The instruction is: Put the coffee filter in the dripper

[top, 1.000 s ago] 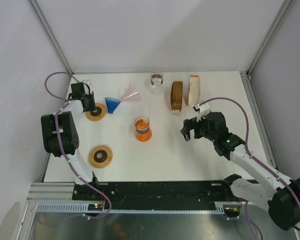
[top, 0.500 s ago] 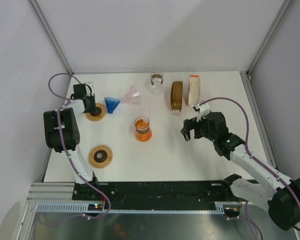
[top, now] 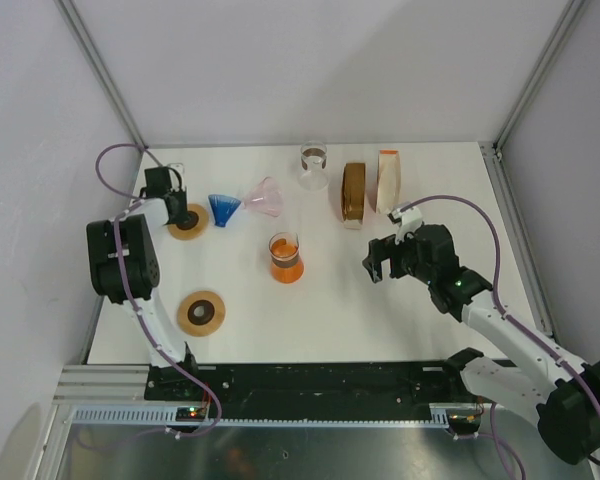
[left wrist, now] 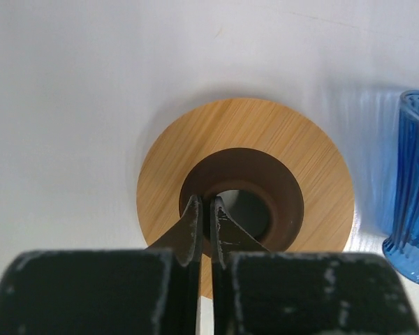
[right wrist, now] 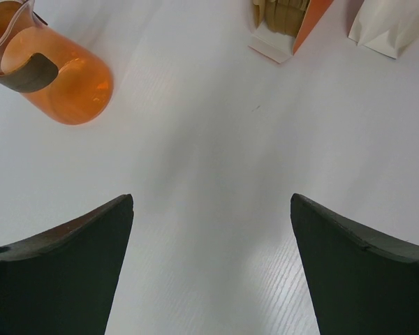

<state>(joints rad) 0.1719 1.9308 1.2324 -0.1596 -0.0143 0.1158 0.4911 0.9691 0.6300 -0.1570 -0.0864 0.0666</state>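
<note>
A blue ribbed dripper (top: 223, 207) and a pink dripper (top: 264, 196) lie on their sides at the back left. A brown stack of coffee filters (top: 354, 192) and a white stack (top: 388, 180) stand at the back right. My left gripper (top: 176, 208) is at a wooden ring (top: 190, 226). In the left wrist view its jaws (left wrist: 205, 202) are pinched on the ring's brown inner rim (left wrist: 279, 188), with the blue dripper (left wrist: 412, 209) to the right. My right gripper (top: 373, 265) is open and empty above bare table (right wrist: 212, 199), in front of the filters (right wrist: 286, 17).
An orange carafe (top: 285, 258) stands mid-table and shows in the right wrist view (right wrist: 56, 70). A glass cup (top: 313, 160) is at the back. A second wooden ring (top: 201, 312) lies near the front left. Walls enclose the white table (top: 330, 320).
The pink dripper has rolled a little toward the front. The left gripper and the wooden ring have shifted slightly left. The right arm has barely moved.
</note>
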